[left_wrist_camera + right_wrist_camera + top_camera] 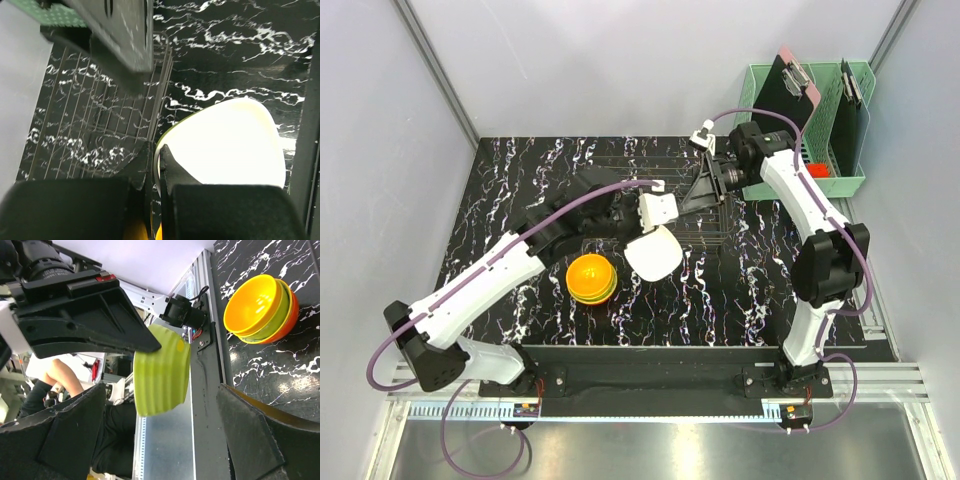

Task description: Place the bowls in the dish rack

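One bowl is white inside and lime outside (162, 370). It is tilted on edge above the bench (500, 200), just beside the near side of the rack (90, 125). The left hand (157, 165) is pinched narrow on its rim and holds it. The other three bowls stand stacked on the bench near this bowl, to its left from above: the orange bowl (588, 272) on top, the yellow-green bowl (279, 315) under it, the red-orange bowl (293, 310) at the bottom. The right hand (703, 200) hovers over the rack's right end, fingers wide, gripping nothing. A mint basket (760, 90) with clipboards (790, 85) stands at the far right corner.
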